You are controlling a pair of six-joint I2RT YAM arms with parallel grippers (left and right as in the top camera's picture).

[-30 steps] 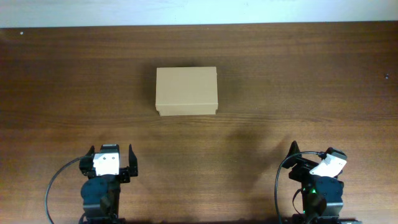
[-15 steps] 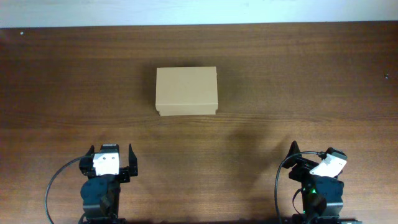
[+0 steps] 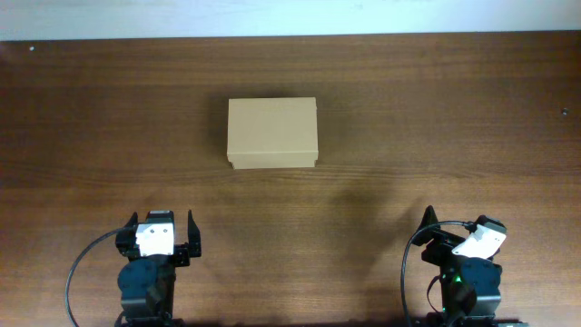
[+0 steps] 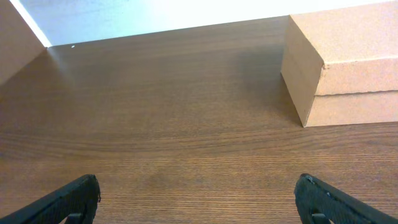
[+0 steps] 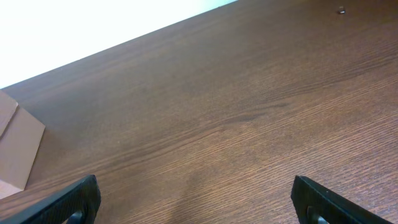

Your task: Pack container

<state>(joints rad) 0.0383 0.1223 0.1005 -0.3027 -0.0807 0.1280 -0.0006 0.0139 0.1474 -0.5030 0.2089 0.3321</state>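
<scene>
Tan cardboard container (image 3: pixel 271 133) sits upper centre of the overhead frame on the dark wood table (image 3: pixel 436 109). Its lid is down, and the flap seam shows along the near side in the left wrist view. L gripper (image 4: pixel 198 198) and R gripper (image 5: pixel 196 198) are both parked at the bottom edge of the frame, jaws spread wide w/ nothing between them, well apart from the box. No items to pack are in view.

Risks, as a judgement: the box looks light and the table slick, so prying the flap w/ one finger would prob. shove it away instead of opening it, unless the other arm braces it. Coming in too low could catch the wall below the seam and tip or crush the cardboard.
</scene>
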